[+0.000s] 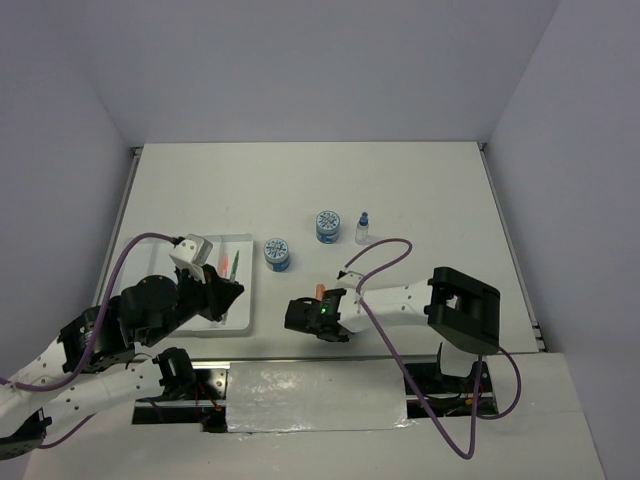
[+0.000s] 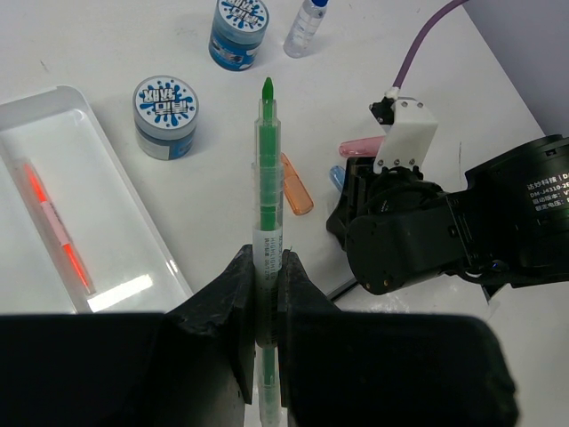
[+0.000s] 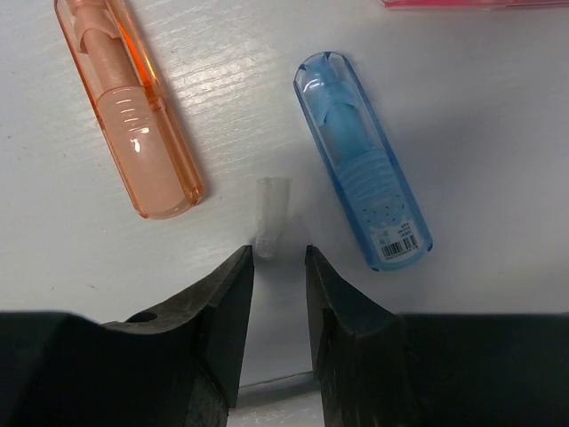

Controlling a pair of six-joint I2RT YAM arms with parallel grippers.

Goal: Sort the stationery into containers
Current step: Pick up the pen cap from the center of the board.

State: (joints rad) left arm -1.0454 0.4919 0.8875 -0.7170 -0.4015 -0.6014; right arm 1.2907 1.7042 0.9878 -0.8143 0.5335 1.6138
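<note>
**Green pen held at the tray, markers waiting**

The pale tabletop [image 1: 420, 190] carries the flat white plastic tray [image 2: 124, 213], which serves as the landmark here. The left end effector [image 2: 267, 267] is pinched tight on the thin green pen [image 2: 267, 178], gripping it low on the barrel with the tip pointing away. In the overhead view the pen hangs above the tray's right-hand part, lifted clear of its floor. The right end effector [image 3: 278, 267] hovers low over the tabletop well to the right of the tray. Its jaws are parted by a narrow gap and hold nothing.

Right of the tray stand two round blue-and-white patterned pots, one [image 2: 165, 111] just beside it and the other [image 2: 238, 27] farther off. The tiny clear blue-capped bottle [image 2: 307, 27] stands beyond the second pot. A thin orange pen [image 2: 55, 227] already lies lengthwise inside the tray. Under the right end effector lie the short orange marker [image 3: 129, 107] and the short blue marker [image 3: 363, 160], apart from each other, with the pink marker [image 2: 360, 147] near them. A small clear tube-like piece [image 3: 271, 209] lies between the markers; what it is cannot be told.

The step in hand looks like picking up the small clear piece with the right end effector. That calls for holding the green pen still while the right jaws close on the piece. The right jaws are already closing between the two markers.
</note>
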